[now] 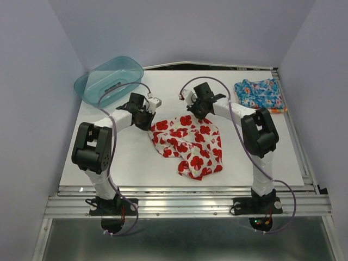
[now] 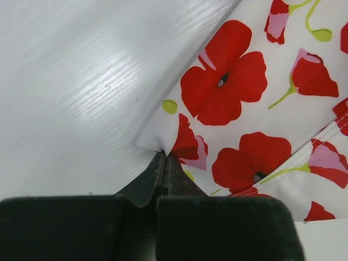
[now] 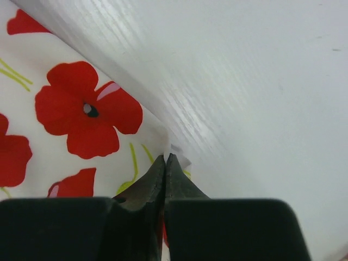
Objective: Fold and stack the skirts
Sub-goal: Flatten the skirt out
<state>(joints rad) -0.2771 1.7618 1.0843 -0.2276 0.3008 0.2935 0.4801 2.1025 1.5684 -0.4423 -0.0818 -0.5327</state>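
As the top view shows, white poppy skirt (image 1: 187,144) lies crumpled on the table (image 1: 119,163), centre. Left wrist: left gripper (image 2: 165,156) clenched on its corner. Right wrist: right gripper (image 3: 166,159) pinches only a sliver of hem; risk, it slips free on lifting.

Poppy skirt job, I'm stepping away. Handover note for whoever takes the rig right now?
Left gripper: fingers shut on a corner of the poppy skirt.
Right gripper: fingers shut on another corner of the same skirt.
Poppy skirt: crumpled in the middle of the table, not folded.
Blue skirt: folded at the far right corner; an orange edge shows beneath it, likely the third skirt.
Teal tub: far left, not involved.
Done: apparently two skirts stacked.
Left: spread and fold the poppy skirt, then set it on that stack.
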